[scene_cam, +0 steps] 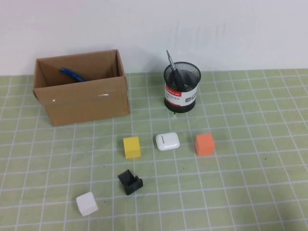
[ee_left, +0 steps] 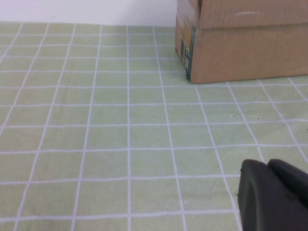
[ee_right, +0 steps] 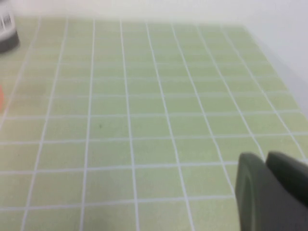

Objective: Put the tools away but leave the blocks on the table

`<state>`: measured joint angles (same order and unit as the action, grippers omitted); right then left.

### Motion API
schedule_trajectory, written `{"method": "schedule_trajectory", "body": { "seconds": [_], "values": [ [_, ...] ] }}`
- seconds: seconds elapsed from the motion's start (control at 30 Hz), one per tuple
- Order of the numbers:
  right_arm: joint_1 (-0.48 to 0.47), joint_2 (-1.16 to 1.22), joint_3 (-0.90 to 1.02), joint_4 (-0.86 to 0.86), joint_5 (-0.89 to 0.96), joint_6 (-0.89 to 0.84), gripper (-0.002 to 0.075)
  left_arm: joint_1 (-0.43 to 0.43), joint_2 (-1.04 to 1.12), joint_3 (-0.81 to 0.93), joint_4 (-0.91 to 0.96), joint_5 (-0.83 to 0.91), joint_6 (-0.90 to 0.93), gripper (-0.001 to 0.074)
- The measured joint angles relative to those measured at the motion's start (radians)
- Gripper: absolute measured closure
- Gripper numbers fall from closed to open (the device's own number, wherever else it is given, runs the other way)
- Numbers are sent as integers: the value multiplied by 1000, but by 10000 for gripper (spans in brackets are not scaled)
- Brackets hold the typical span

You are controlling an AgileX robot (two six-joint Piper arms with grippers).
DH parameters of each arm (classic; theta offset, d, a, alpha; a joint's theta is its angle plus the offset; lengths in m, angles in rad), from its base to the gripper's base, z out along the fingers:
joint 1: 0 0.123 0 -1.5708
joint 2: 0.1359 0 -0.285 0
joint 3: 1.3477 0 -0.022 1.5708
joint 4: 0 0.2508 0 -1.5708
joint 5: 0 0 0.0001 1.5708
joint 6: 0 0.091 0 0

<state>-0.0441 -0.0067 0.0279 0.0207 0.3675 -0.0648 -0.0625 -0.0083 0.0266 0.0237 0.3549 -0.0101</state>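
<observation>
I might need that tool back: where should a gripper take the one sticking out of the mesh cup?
Grip the slim tool by its end above the rim of the mesh cup, from above: it leans left, the rest is walled in. Left gripper and right gripper hover well up over bare mat.

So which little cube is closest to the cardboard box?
The yellow cube, just in front of the cardboard box. The orange cube and white cube sit farther away.

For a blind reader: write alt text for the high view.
Cardboard box holding a blue-handled tool beside a black mesh cup with tools; yellow, orange and white blocks on the green table. Neither gripper appears.
</observation>
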Motion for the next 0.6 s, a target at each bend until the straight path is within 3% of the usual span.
{"method": "schedule_trajectory", "body": {
  "seconds": [0.6],
  "values": [
    [0, -6, 0, -34, 14, -3, 736, 0, 0, 0, 0, 0, 0, 739]
  ]
}}
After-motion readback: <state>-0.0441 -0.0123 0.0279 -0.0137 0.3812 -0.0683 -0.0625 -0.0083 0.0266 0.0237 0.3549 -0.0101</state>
